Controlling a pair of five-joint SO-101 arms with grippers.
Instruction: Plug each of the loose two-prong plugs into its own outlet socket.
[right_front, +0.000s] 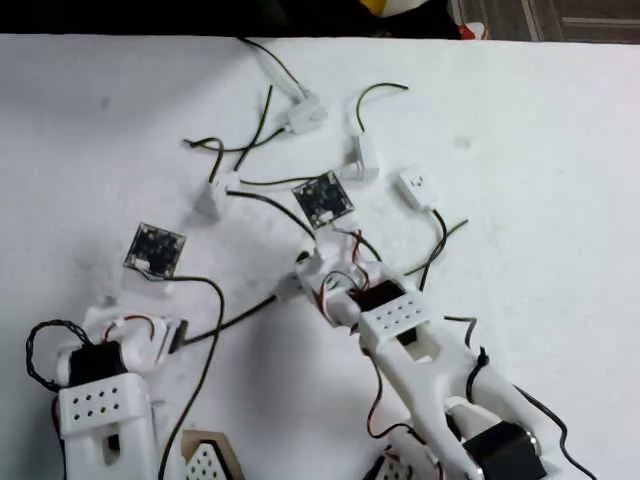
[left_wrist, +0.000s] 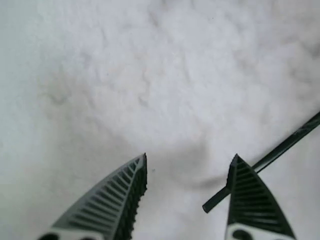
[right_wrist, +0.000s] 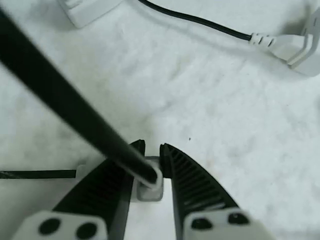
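1. Right gripper (right_wrist: 152, 148) is nearly closed, pinching a white plug (right_wrist: 149, 184); a black cable (right_wrist: 65, 100) leaves the plug.
2. Right arm (right_front: 430, 370) stretches forward, claw just beside the centre socket (right_front: 323, 197), on its right side.
3. Left gripper (left_wrist: 190, 160) is spread wide and holds nothing, well apart from that socket; a thin cord (left_wrist: 285, 145) runs beside one finger.

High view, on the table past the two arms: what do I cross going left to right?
Left black square module → white socket block → second black square module → white block on a cord.
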